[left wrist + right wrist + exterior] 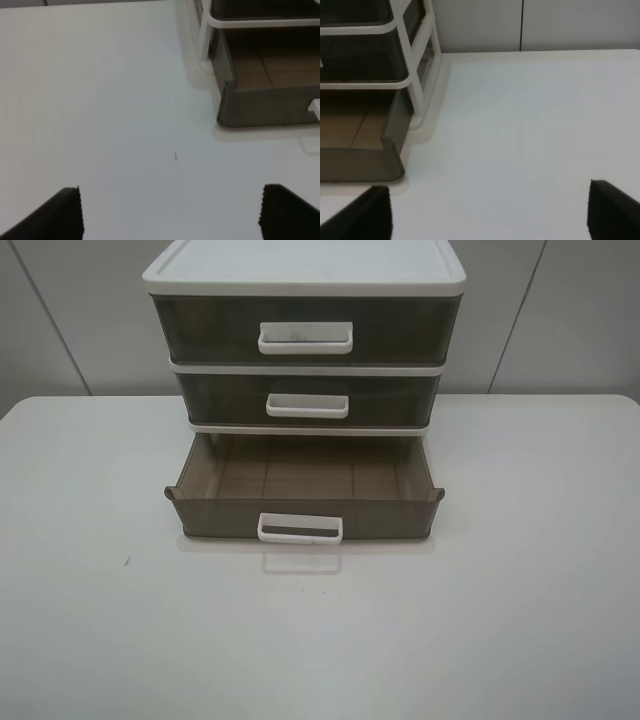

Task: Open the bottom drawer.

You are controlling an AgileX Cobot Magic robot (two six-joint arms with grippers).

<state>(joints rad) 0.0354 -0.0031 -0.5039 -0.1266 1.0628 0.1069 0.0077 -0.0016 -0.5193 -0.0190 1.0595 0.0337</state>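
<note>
both grippers hang over the white worktop (90, 620), left gripper (170, 212) and right gripper (490, 212) with jaws spread wide, holding nothing. beyond them the bottom drawer (305, 515) sits pulled out, empty. it looks light, thin, stiff plastic; its white loop handle (300, 529) is the natural hold.

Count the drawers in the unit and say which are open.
3. Top drawer shut, under the white lid. Middle drawer shut. The bottom drawer is pulled out over the table, empty inside. None appear hidden.
</note>
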